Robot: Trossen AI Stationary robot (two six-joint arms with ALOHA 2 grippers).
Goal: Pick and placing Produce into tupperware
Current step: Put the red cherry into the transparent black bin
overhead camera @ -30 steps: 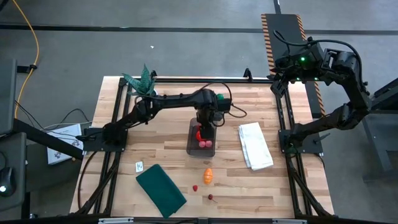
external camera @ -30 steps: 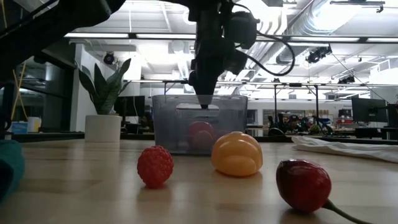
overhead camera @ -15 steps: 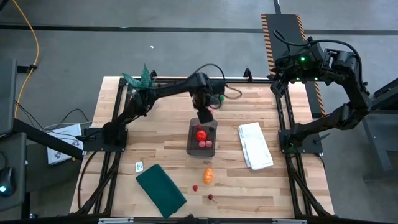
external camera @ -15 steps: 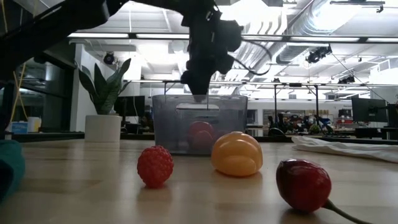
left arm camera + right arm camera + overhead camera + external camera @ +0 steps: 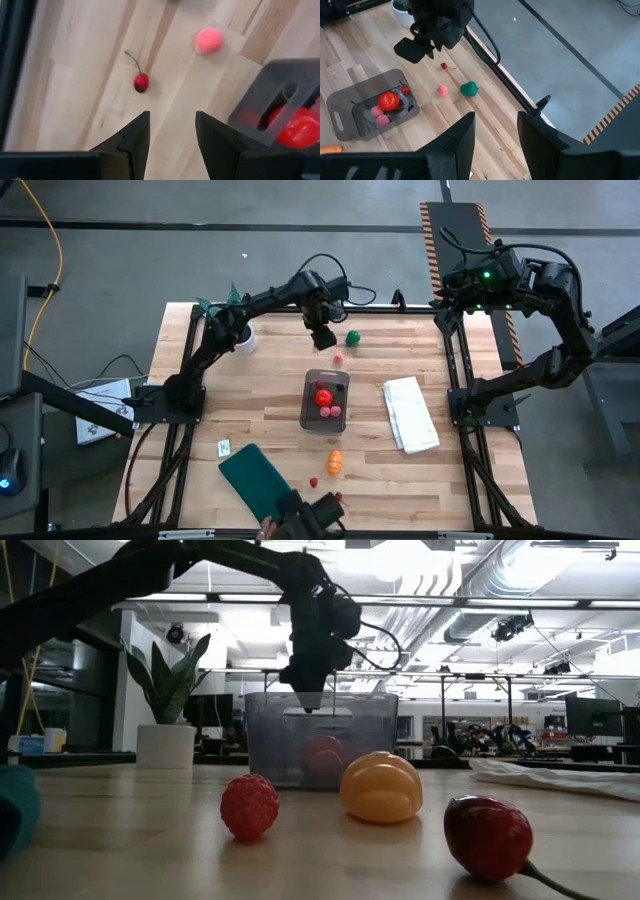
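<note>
The clear grey tupperware (image 5: 309, 418) stands mid-table and holds a red ball (image 5: 323, 395) and pink pieces (image 5: 330, 413). My left gripper (image 5: 322, 338) hangs open beyond the tupperware's far end, pointing down, with only bare wood between its fingers (image 5: 172, 135). Below it on the table lie a small red cherry (image 5: 141, 82), a pink piece (image 5: 338, 360) and a green round one (image 5: 353, 337). Near the front edge lie an orange piece (image 5: 335, 462), a red berry (image 5: 313, 481) and a dark cherry (image 5: 339, 497). My right gripper (image 5: 492, 132) waits open, raised past the table's far right corner.
A folded white cloth (image 5: 410, 413) lies right of the tupperware and a dark green cloth (image 5: 258, 485) at the near left. A potted spiky plant (image 5: 235, 320) stands at the far left. A dark object beside a person's hand (image 5: 305, 515) shows at the near edge.
My left gripper has moved from above the tupperware toward the table's far edge and a little left, rising slightly and still pointing down. The red ball stays in the tupperware. A dark object with a hand has come in at the near edge.
</note>
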